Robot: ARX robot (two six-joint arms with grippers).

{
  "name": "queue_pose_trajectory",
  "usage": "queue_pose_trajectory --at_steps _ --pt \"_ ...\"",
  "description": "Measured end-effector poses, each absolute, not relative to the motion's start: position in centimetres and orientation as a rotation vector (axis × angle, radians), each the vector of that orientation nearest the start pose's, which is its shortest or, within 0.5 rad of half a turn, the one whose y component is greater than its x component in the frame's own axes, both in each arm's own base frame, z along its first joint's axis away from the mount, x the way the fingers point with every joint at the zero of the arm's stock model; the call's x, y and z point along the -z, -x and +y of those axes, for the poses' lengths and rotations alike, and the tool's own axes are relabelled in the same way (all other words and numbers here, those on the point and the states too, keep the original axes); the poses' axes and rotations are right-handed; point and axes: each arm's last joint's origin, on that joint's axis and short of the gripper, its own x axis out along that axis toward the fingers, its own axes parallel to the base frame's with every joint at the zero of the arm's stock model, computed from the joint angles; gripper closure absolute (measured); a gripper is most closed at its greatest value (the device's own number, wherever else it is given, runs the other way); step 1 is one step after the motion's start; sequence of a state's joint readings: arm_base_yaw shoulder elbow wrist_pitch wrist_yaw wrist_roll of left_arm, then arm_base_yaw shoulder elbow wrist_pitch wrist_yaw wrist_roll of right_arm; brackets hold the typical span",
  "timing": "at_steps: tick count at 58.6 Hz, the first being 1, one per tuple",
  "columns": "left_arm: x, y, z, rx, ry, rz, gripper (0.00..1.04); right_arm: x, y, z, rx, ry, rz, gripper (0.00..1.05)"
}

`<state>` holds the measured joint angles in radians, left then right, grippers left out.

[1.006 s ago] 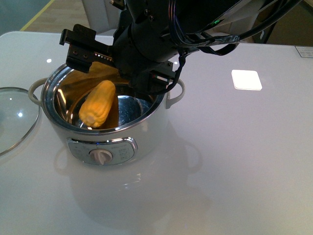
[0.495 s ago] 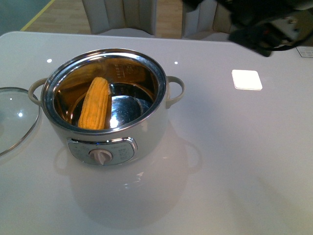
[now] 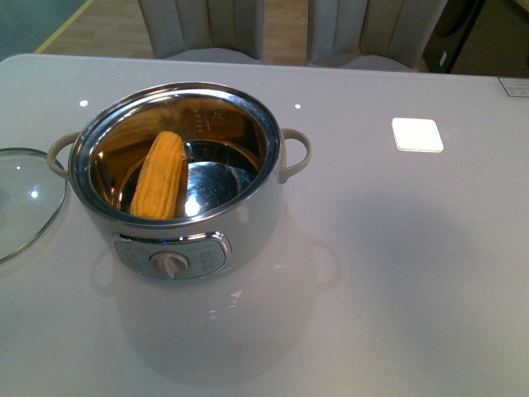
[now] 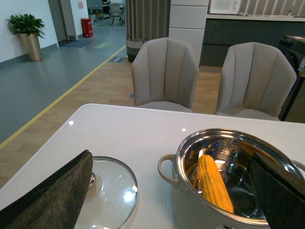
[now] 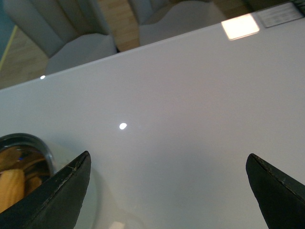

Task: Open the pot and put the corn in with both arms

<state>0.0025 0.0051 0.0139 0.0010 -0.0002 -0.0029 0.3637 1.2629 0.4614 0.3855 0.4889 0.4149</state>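
Observation:
The white pot [image 3: 248,223] stands open on the table, steel inside, beige loop handles, a dial [image 3: 169,265] on its front panel. The yellow corn [image 3: 159,175] lies inside it, leaning against the left wall; it also shows in the left wrist view as corn [image 4: 214,183] in the pot [image 4: 183,210]. Neither arm appears in the front view. My left gripper [image 4: 172,161] is open, its fingers either side of the pot and lid, holding nothing. My right gripper [image 5: 169,162] is open above bare table, with the pot's rim [image 5: 33,143] and the corn's tip [image 5: 10,188] at one side.
The glass lid [image 3: 21,203] lies flat on the table left of the pot, also seen as the lid [image 4: 114,191] from the left wrist. A bright square light patch [image 3: 417,134] lies on the table [image 3: 397,273] to the right. Two grey chairs [image 4: 164,71] stand behind the far edge.
A second ago the right arm hung over the pot beside the corn. It then rose and drew away to the upper right and has left the front view. The corn stayed in the pot.

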Motion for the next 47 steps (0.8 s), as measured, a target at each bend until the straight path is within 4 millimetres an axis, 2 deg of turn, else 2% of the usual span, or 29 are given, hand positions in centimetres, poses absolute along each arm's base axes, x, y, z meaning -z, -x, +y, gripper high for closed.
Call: queue_pose_trajectory --at_steps 4,6,10,17,36,47 --pt "-16.8 -9.7 0.0 -0.003 0.003 -0.009 0.07 -17.7 -22.4 7.3 0.195 -0.216 0.355 0.09" --pt "-16.8 -9.7 0.0 -0.003 0.003 -0.009 0.07 -17.2 -22.3 7.3 0.147 -0.192 0.333 0.13" --pt "-16.8 -9.7 0.0 -0.003 0.003 -0.009 0.07 -16.3 -21.6 6.7 0.022 -0.152 0.206 0.24" --pt "-16.8 -9.7 0.0 -0.003 0.003 -0.009 0.07 -16.2 -20.0 5.2 -0.011 -0.072 0.034 0.44" --pt "-16.8 -9.7 0.0 -0.003 0.003 -0.01 0.07 -16.2 -16.6 2.3 -0.008 -0.01 0.018 1.02" --pt "-16.8 -9.7 0.0 -0.003 0.003 -0.01 0.07 -16.2 -15.3 1.5 -0.002 -0.004 0.017 1.03"
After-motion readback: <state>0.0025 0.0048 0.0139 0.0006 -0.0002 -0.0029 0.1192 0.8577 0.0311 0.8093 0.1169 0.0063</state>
